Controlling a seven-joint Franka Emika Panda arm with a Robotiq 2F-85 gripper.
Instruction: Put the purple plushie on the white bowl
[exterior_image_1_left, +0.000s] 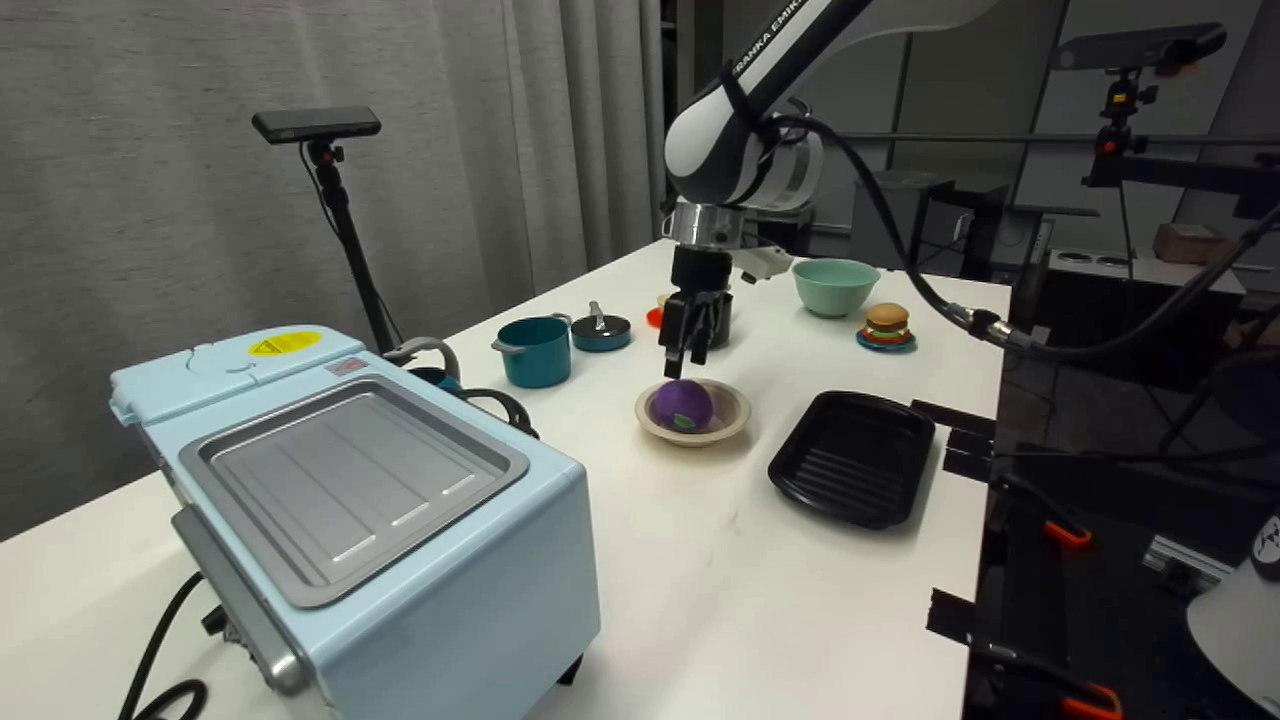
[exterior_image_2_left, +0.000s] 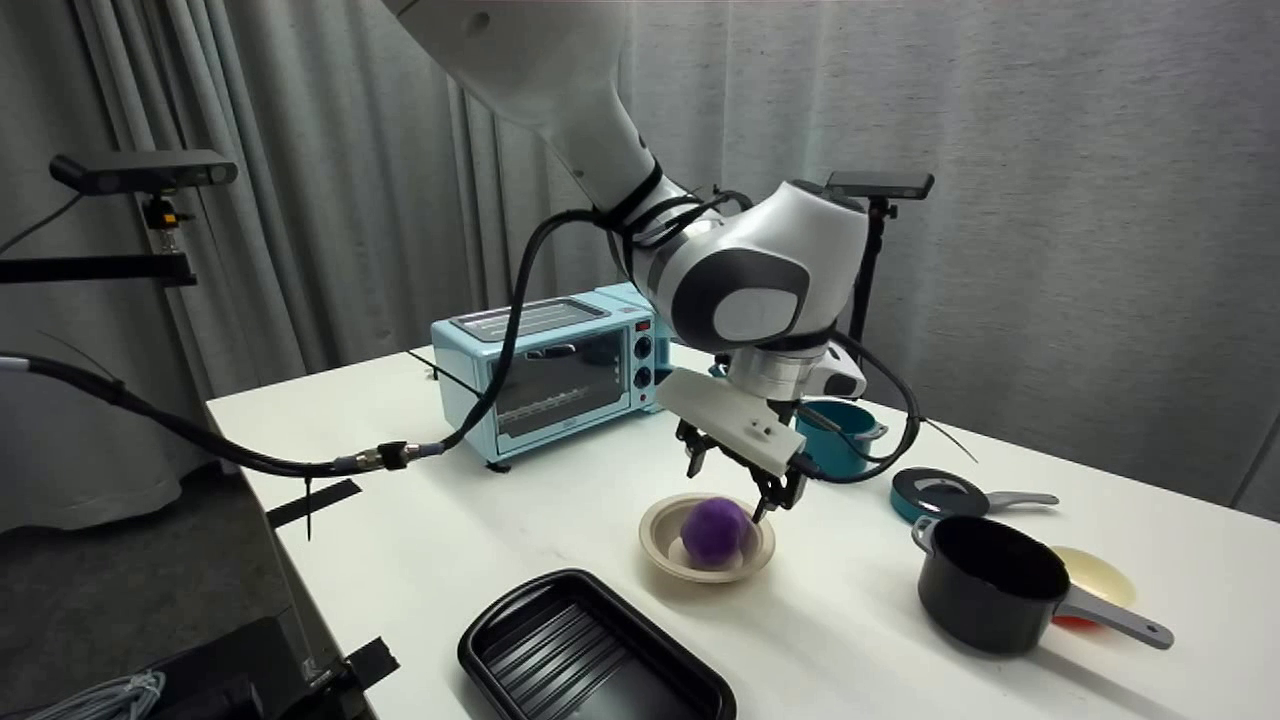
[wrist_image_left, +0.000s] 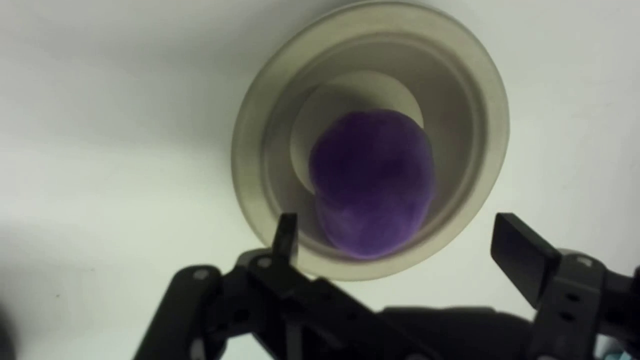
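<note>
The purple toy (wrist_image_left: 372, 185) was cradled in the white bowl (wrist_image_left: 247, 150), well in from the taped edge of the tabletop (exterior_image_1_left: 760, 600), and the gripper (wrist_image_left: 396, 218) was held above, its 2 fingers (wrist_image_left: 522, 257) spread.

White arm (exterior_image_2_left: 600, 145), black cable (exterior_image_2_left: 512, 335), silver wrist collar (exterior_image_1_left: 707, 226), black pincer (wrist_image_left: 396, 216).

A grey fabric curtain (exterior_image_1_left: 470, 170) hangs in vertical folds behind the long, smooth white table (exterior_image_1_left: 700, 540) in both exterior views. In an exterior view, flat dull-grey wall panels (exterior_image_1_left: 975, 95) with dark upright seams stand in dimmer light, a thin grey horizontal bar (exterior_image_1_left: 960, 137) running across them; near them is a low white-topped counter (exterior_image_1_left: 1165, 278) bearing two dark round plates (exterior_image_1_left: 1075, 257) and a brown boxy object (exterior_image_1_left: 1190, 243). In an exterior view, dark grey floor (exterior_image_2_left: 150, 560) shows beside the table. Light falls brightest on the table, with soft-edged shadows.
</note>
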